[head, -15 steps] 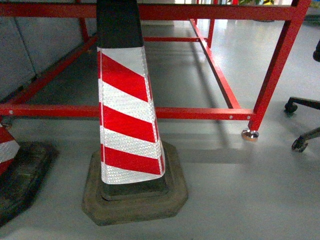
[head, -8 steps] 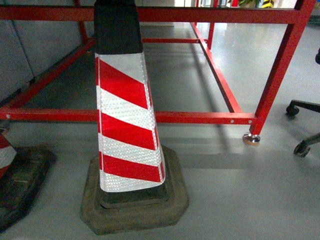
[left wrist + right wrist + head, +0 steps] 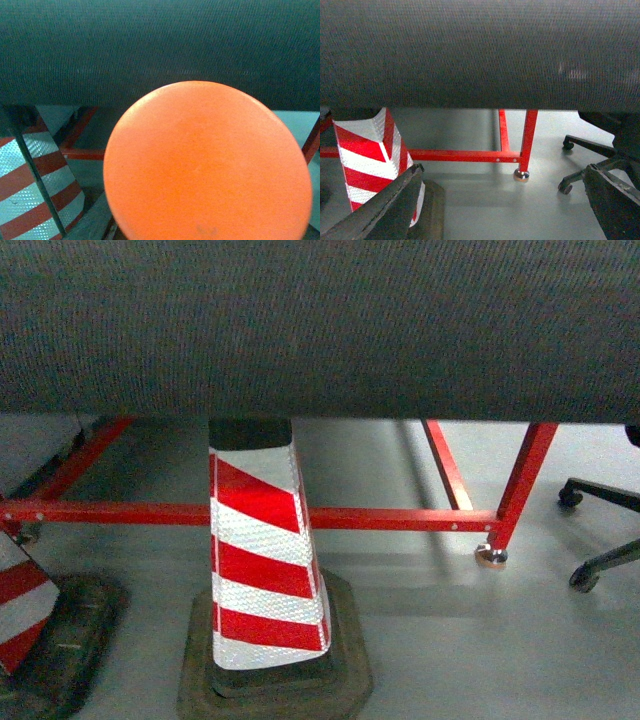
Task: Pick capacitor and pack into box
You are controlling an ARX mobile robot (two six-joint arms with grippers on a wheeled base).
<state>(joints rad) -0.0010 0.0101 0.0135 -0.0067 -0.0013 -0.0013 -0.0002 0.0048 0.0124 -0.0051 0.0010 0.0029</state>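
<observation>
A dark, finely woven surface (image 3: 320, 325) fills the upper half of every view. Below it, a red-and-white striped reflective cone (image 3: 262, 550) on a worn rubber base stands centre-left before a red metal frame (image 3: 400, 518) on smooth grey floor (image 3: 450, 640). The right gripper (image 3: 495, 210) shows dark fingers (image 3: 380, 210) spread wide, holding nothing. The smooth orange capacitor (image 3: 207, 165) blocks the left wrist view, hiding most of the left gripper. No box is visible.

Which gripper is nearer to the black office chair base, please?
Likely right. The right gripper faces the office chair base, just beyond its right-hand finger. The left wrist view shows only parts of the left gripper and not the chair.
</observation>
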